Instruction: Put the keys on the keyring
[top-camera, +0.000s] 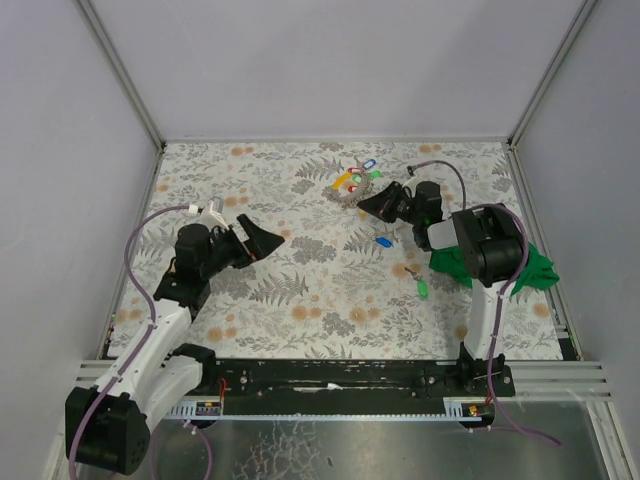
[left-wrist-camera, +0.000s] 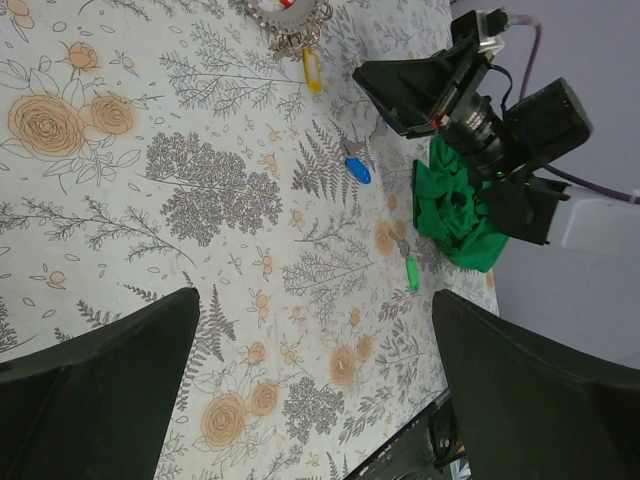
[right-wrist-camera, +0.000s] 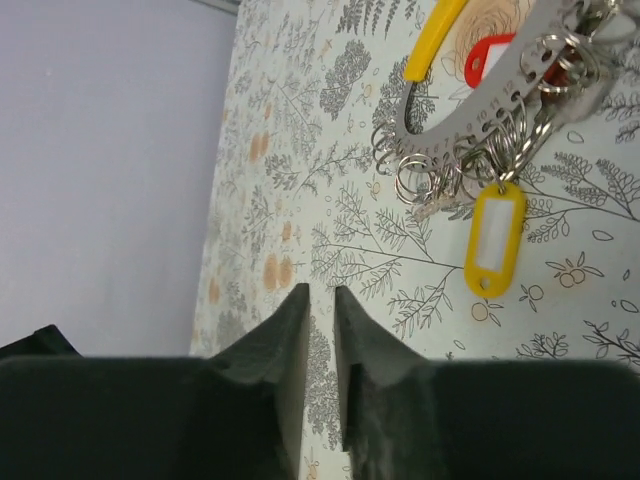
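The keyring (top-camera: 352, 188) lies at the far middle of the table, with red, yellow, blue and green tagged keys around it. In the right wrist view it is a grey metal arc (right-wrist-camera: 470, 105) with several small rings, a yellow tag (right-wrist-camera: 495, 240) and a red tag (right-wrist-camera: 490, 55). A loose blue key (top-camera: 383, 241) and a loose green key (top-camera: 422, 288) lie nearer, and both show in the left wrist view (left-wrist-camera: 357, 168), (left-wrist-camera: 412, 273). My right gripper (top-camera: 368, 205) hovers just near of the keyring, its jaws (right-wrist-camera: 320, 292) nearly together and empty. My left gripper (top-camera: 268, 240) is wide open and empty at the left (left-wrist-camera: 315, 310).
A crumpled green cloth (top-camera: 530, 268) lies at the right edge under my right arm, and also shows in the left wrist view (left-wrist-camera: 455, 215). The floral table cover (top-camera: 300, 290) is ringed by grey walls. A metal rail (top-camera: 340, 375) runs along the near edge.
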